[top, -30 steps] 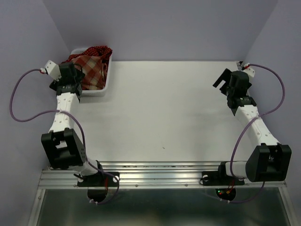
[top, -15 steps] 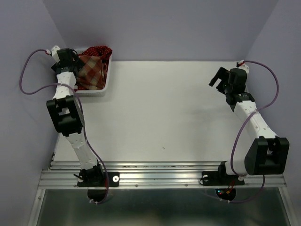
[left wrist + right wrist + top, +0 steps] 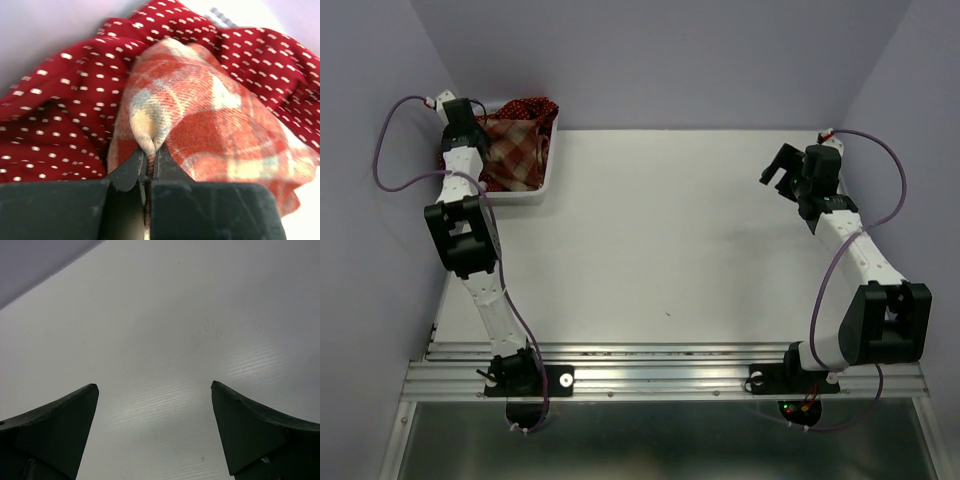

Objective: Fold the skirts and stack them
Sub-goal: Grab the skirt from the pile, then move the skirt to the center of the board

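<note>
From above, one white basket (image 3: 548, 172) sits at the far left corner of the table (image 3: 670, 230). It holds one plaid skirt (image 3: 515, 155), with dotted red cloth (image 3: 532, 106) bunched behind; how many dotted skirts there are is unclear. The right gripper (image 3: 780, 166) hangs spread on the right.

In the left wrist view, the left gripper (image 3: 149, 155) pinches a fold of the plaid skirt (image 3: 200, 115), and the ridge of the fold runs away from the gripper.

In the right wrist view, the right gripper's fingers (image 3: 60, 425) are wide apart over the table (image 3: 175, 315).

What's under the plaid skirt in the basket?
Beneath and around the plaid skirt, pinched by the left claw, lies dark red dotted cloth. How many skirts, and the basket floor, are hidden.
</note>
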Controlling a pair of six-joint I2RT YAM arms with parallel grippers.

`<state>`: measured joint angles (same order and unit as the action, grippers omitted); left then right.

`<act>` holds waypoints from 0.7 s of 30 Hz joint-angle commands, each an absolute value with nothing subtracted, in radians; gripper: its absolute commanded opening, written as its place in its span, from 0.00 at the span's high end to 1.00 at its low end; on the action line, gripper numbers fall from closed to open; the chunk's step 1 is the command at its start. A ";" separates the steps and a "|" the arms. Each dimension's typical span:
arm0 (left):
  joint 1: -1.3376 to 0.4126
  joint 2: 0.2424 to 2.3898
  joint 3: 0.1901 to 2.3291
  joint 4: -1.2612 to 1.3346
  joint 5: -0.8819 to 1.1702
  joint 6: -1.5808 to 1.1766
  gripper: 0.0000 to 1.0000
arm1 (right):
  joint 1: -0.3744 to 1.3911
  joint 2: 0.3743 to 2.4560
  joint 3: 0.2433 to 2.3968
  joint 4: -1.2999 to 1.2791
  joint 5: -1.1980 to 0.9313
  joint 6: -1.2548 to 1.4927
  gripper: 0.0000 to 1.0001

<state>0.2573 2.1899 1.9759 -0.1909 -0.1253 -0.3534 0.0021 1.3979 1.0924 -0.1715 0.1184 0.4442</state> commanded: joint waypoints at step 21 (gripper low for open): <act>-0.147 1.505 1.807 0.279 0.340 -0.377 1.00 | 0.005 1.255 1.051 -0.015 0.055 0.408 0.00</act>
<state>-0.0566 1.5517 1.8027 0.1619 0.2749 -0.3893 0.0021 1.2980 1.0660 -0.0814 0.0662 0.4328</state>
